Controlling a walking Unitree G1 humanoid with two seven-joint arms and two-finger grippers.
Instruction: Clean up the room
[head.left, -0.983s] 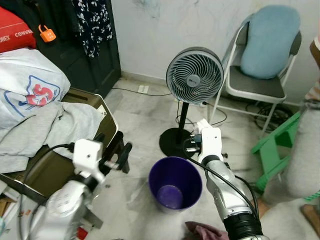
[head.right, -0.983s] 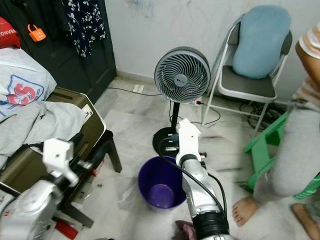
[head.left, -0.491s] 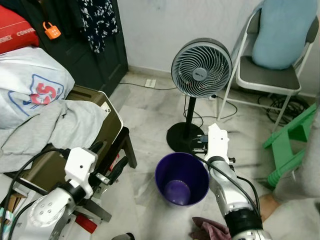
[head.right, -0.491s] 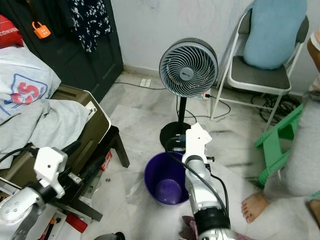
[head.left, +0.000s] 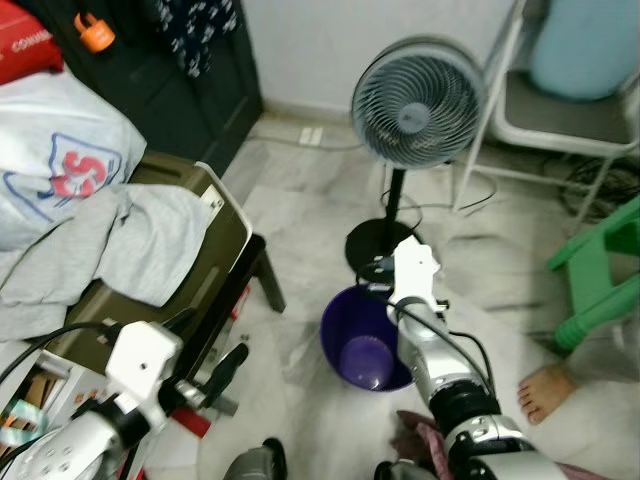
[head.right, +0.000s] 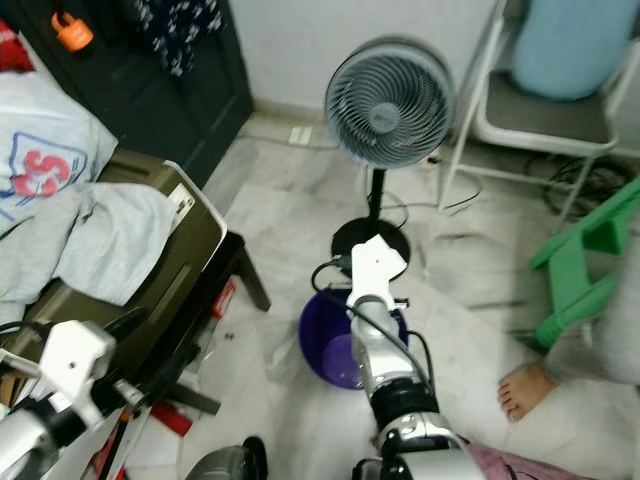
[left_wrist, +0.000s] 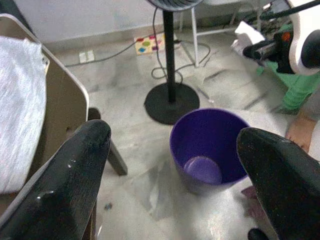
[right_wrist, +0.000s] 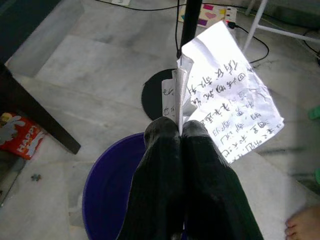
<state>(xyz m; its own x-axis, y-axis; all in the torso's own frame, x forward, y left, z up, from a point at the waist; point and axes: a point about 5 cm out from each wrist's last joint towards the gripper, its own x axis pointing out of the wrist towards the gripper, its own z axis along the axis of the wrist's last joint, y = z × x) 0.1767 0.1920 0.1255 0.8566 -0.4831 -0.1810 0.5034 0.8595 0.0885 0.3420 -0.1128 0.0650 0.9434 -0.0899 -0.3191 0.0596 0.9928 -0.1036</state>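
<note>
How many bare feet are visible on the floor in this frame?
1. A person's bare foot rests on the marble floor to the robot's right, beside the purple bin and below the green stool. The other foot may lie outside the frame.

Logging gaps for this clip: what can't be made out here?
- Handwriting on the paper in the right end effector: right wrist view, partly hidden by the paper's folds, not clear enough to read.
- Person's foot: eye views, the rest cut by the edge.
- Purple bin: near rim hidden by the right arm.
</note>
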